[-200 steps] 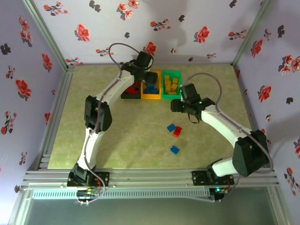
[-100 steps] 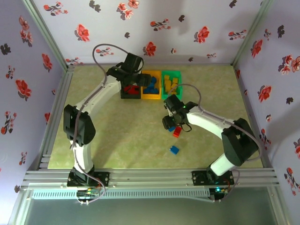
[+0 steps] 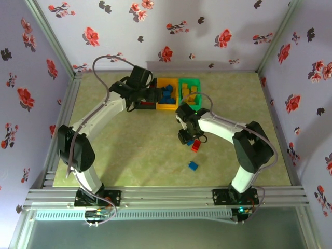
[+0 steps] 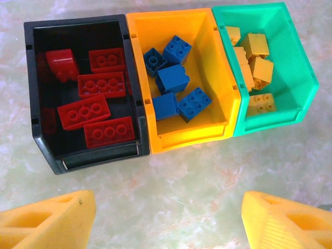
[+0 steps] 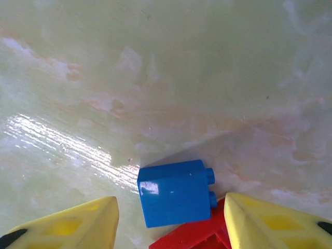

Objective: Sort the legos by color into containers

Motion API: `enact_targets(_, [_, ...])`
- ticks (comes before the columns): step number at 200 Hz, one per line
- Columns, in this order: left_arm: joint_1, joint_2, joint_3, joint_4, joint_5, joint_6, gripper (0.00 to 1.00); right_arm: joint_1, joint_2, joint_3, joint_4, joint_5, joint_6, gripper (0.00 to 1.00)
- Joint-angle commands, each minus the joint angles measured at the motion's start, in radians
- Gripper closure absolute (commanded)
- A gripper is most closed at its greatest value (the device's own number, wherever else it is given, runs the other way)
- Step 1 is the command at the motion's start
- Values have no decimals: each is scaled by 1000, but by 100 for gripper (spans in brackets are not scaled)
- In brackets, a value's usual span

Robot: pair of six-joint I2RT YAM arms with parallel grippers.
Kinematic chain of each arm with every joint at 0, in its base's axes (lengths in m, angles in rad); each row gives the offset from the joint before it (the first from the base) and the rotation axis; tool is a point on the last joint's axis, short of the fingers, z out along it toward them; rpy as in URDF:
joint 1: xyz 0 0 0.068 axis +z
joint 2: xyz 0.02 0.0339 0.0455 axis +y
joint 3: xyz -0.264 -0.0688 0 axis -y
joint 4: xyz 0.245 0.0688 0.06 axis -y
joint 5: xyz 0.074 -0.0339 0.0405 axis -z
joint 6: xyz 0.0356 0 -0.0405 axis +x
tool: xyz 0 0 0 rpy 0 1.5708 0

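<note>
Right claw (image 5: 171, 220), come down from the bins (image 4: 189, 137), is straddling the loose blue brick (image 5: 174, 193) on the counter (image 5: 155, 78): spread, narrowing, not yet pinching. Next blue pick beginning. Left claw (image 4: 168, 218) hanging spread, empty.

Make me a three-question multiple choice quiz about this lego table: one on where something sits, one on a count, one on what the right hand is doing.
1. Which bin stands between the other two? A black; B green; C orange.
2. How many blue bricks lie in the orange bin? A two; B five; C nine.
3. The right hand is: A open astride a blue brick on the table; B shut on a red brick; C lifting a yellow brick.
Answers: 1 C, orange is flanked by the black bin and the green bin; 2 B, five can be counted there; 3 A, gaps show on both sides of the brick.
</note>
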Motion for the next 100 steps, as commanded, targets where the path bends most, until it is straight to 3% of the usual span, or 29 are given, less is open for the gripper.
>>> enact_targets(1, [-4,-66,-30,5,-25,-23,25,4,39,44,-46,2,-40,45])
enact_targets(100, [-2,-107,-65,-9,-54,-8,25,3,106,65,-73,21,-37,47])
